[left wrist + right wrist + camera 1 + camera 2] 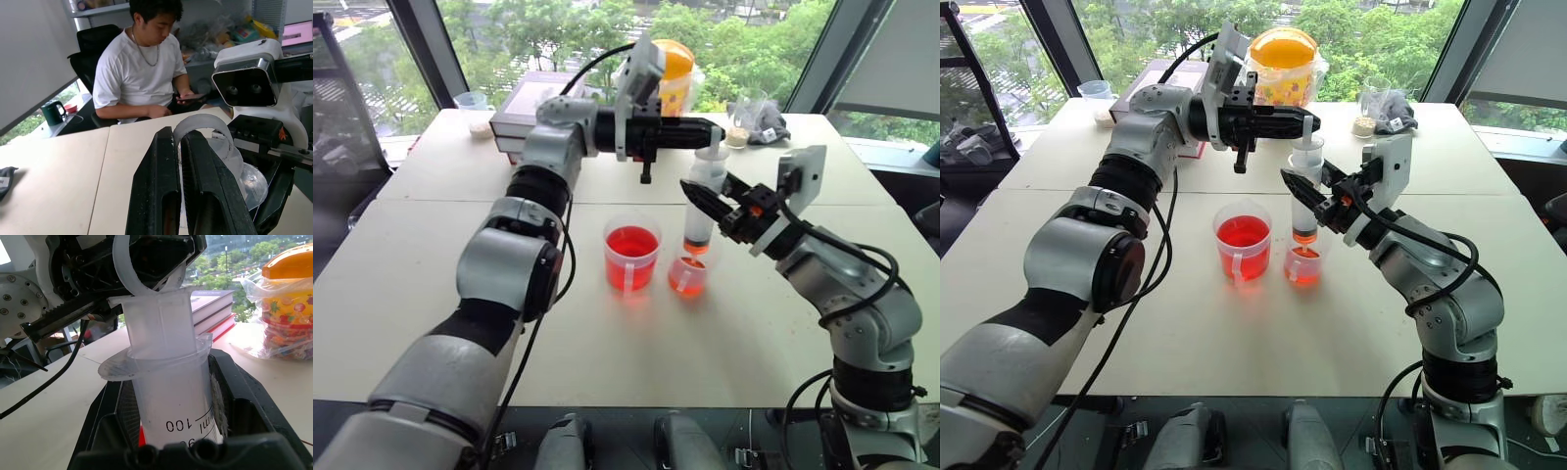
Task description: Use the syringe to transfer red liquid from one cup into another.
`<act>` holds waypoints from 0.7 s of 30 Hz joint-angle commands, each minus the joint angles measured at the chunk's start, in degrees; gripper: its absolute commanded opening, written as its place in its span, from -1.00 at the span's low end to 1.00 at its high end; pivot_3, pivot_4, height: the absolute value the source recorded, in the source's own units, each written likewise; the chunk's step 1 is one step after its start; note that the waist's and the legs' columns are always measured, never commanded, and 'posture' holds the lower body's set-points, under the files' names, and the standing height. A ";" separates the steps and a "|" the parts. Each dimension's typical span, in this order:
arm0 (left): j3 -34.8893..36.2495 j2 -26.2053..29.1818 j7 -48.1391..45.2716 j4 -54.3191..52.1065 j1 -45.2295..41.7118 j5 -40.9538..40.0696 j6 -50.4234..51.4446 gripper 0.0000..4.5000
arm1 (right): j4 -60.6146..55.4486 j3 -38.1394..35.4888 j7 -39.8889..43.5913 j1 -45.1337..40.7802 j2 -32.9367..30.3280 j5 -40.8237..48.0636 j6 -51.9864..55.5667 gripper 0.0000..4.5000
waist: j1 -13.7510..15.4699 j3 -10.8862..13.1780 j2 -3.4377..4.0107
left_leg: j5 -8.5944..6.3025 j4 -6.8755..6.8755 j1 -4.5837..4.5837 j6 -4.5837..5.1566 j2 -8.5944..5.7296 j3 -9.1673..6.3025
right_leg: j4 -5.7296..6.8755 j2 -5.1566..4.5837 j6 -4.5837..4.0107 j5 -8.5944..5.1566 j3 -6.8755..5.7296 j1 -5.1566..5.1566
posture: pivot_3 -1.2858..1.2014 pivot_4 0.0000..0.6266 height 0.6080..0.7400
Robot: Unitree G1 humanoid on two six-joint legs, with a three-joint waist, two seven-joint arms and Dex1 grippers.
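Observation:
The syringe [700, 211] stands upright, its tip just above the smaller cup [687, 277], which holds a little red liquid [686, 284]. A band of red shows at the barrel's bottom. My right gripper [708, 194] is shut on the clear barrel [171, 396] from the right. My left gripper [715, 130] reaches in level from the left and is shut on the white plunger's ring [200, 122] at the top. The larger cup [631, 257], about half full of red liquid, stands just left of the smaller one.
A snack jar with an orange lid [675, 73], stacked books [533, 103] and a small cup [472, 103] stand along the table's far edge. Another cup [741, 122] and a dark bundle [769, 125] sit far right. A person [142, 68] sits beside the table.

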 commanded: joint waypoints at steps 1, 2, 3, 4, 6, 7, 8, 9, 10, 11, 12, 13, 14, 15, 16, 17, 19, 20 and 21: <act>-3.09 -1.53 -2.03 -1.03 1.33 2.30 -0.25 -0.98 | -3.73 -3.01 -0.64 -4.78 -0.91 2.03 -1.23 -0.30 | 0.00 0.00 0.00 | 0.00 0.00 0.00 0.00 0.00 0.00 | 0.00 0.00 0.00 0.00 0.00 0.00 | 0.03 -0.52 1.00; -3.13 -1.55 -2.06 -1.10 1.42 2.34 -0.25 -0.98 | -3.75 -3.12 -0.73 -5.00 -0.95 2.19 -1.08 -0.30 | 0.00 0.00 0.00 | 0.00 0.00 0.00 0.00 0.00 0.00 | 0.00 0.00 0.00 0.00 0.00 0.00 | 0.03 -0.52 1.00; -3.19 -1.57 -2.08 -1.17 1.52 2.39 -0.29 -0.98 | -3.76 -3.23 -0.83 -5.25 -1.01 2.36 -0.94 -0.30 | 0.01 0.00 0.00 | 0.00 0.00 0.00 0.00 0.00 0.00 | 0.00 0.00 0.00 0.00 0.00 0.00 | 0.03 -0.52 1.00; -3.27 -1.59 -2.12 -1.24 1.63 2.44 -0.30 -0.98 | -3.72 -3.31 -0.90 -5.56 -1.14 2.49 -0.87 -0.30 | 0.00 0.00 0.00 | 0.00 0.00 0.00 0.00 0.00 0.00 | 0.00 0.00 0.00 0.00 0.00 0.00 | 0.03 -0.52 1.00; -3.45 -1.65 -2.23 -1.47 1.95 2.54 -0.33 -0.98 | -3.78 -3.45 -1.04 -5.92 -1.37 2.73 -0.77 -0.30 | 0.01 0.00 0.00 | 0.00 0.00 -0.01 0.00 0.00 0.00 | 0.00 0.00 0.00 0.00 0.00 0.00 | 0.03 -0.52 1.00; -3.53 -1.68 -2.26 -1.60 2.09 2.59 -0.31 -0.98 | -3.77 -3.52 -1.10 -6.07 -1.48 2.85 -0.72 -0.30 | 0.01 0.00 0.00 | 0.00 0.00 -0.01 0.00 0.00 0.00 | 0.00 0.00 0.00 0.00 0.00 0.00 | 0.03 -0.52 1.00; -3.64 -1.73 -2.30 -1.75 2.28 2.66 -0.32 -0.98 | -3.70 -3.61 -1.13 -6.29 -1.61 2.97 -0.70 -0.30 | 0.01 0.00 0.00 | 0.00 0.00 -0.01 0.00 0.00 0.00 | 0.00 0.00 0.00 0.00 0.00 0.00 | 0.03 -0.52 1.00; -3.73 -1.78 -2.33 -1.88 2.45 2.72 -0.30 -0.98 | -3.59 -3.70 -1.15 -6.50 -1.74 3.09 -0.70 -0.30 | 0.01 0.00 0.00 | 0.00 0.00 -0.01 0.00 0.00 -0.01 | 0.00 0.00 0.00 0.00 0.00 0.00 | 0.03 -0.52 1.00; -3.85 -1.86 -2.40 -2.00 2.65 2.79 -0.24 -0.98 | -3.47 -3.80 -1.15 -6.73 -1.90 3.18 -0.75 -0.30 | 0.01 0.00 0.00 | 0.00 0.00 -0.01 0.00 0.00 0.00 | 0.00 0.00 0.00 0.00 0.00 0.00 | 0.03 -0.52 1.00; -3.94 -1.91 -2.48 -2.20 2.85 2.82 -0.15 -0.98 | -3.51 -3.88 -1.20 -6.82 -2.00 3.28 -0.74 -0.30 | 0.01 0.00 0.00 | 0.00 0.00 -0.01 0.00 0.00 0.00 | 0.00 0.00 0.00 0.00 0.00 0.00 | 0.03 -0.52 1.00; -4.12 -2.03 -2.67 -2.47 3.20 2.86 0.00 -0.98 | -3.49 -4.04 -1.23 -7.04 -2.11 3.40 -0.73 -0.30 | 0.00 0.00 0.00 | 0.00 0.00 -0.01 0.00 0.00 0.00 | 0.00 0.00 0.00 0.00 0.00 0.00 | 0.03 -0.52 1.00; -4.28 -2.13 -2.80 -2.70 3.48 2.91 0.16 -0.98 | -3.49 -4.16 -1.25 -7.21 -2.18 3.51 -0.69 -0.30 | 0.00 0.00 0.00 | 0.00 0.00 -0.01 0.00 0.00 0.00 | 0.00 0.00 0.00 0.00 0.00 0.00 | 0.03 -0.52 1.00; -4.49 -2.24 -2.90 -2.96 3.83 3.02 0.19 -0.98 | -3.47 -4.29 -1.29 -7.38 -2.25 3.64 -0.67 -0.30 | 0.01 0.00 0.00 | 0.00 0.00 -0.01 0.00 0.00 0.00 | 0.01 0.00 0.00 0.00 0.00 0.00 | 0.03 -0.52 1.00; -4.63 -2.30 -2.95 -3.15 4.07 3.09 0.21 -0.98 | -3.44 -4.37 -1.32 -7.49 -2.31 3.75 -0.66 -0.30 | 0.01 0.00 0.00 | 0.00 0.00 -0.01 0.00 0.00 0.00 | 0.01 0.00 0.00 0.00 0.00 0.00 | 0.03 -0.52 1.00; -4.79 -2.37 -2.98 -3.43 4.36 3.17 0.28 -0.98 | -3.53 -4.46 -1.41 -7.54 -2.36 3.90 -0.67 -0.30 | 0.01 0.00 0.00 | 0.00 0.00 -0.01 0.00 0.00 0.00 | 0.01 0.00 0.00 0.00 0.00 0.00 | 0.03 -0.52 1.00; -4.92 -2.41 -3.00 -3.70 4.60 3.23 0.36 -0.98 | -3.59 -4.52 -1.49 -7.57 -2.41 4.01 -0.70 -0.30 | 0.01 0.00 0.00 | 0.00 0.00 -0.01 0.00 0.00 0.00 | 0.01 0.00 0.00 0.00 0.00 0.00 | 0.03 -0.52 1.00; -5.11 -2.44 -3.08 -4.16 4.98 3.32 0.63 -0.98 | -3.67 -4.65 -1.64 -7.64 -2.46 4.21 -0.70 -0.30 | 0.01 0.00 0.00 | 0.00 0.00 -0.01 0.00 0.00 0.00 | 0.01 0.00 0.00 0.00 0.00 0.00 | 0.03 -0.52 1.00; -5.21 -2.43 -3.14 -4.33 5.15 3.37 0.72 -0.98 | -3.67 -4.72 -1.68 -7.70 -2.45 4.29 -0.68 -0.30 | 0.01 0.00 0.00 | 0.00 0.01 -0.01 0.00 0.00 0.00 | 0.01 0.00 0.00 0.00 0.00 0.00 | 0.03 -0.52 1.00; -5.29 -2.42 -3.21 -4.48 5.30 3.41 0.79 -0.98 | -3.67 -4.79 -1.72 -7.74 -2.42 4.37 -0.67 -0.30 | 0.01 0.00 0.00 | 0.00 0.01 -0.01 0.00 0.00 0.00 | 0.01 0.00 0.00 0.00 0.00 0.00 | 0.03 -0.52 1.00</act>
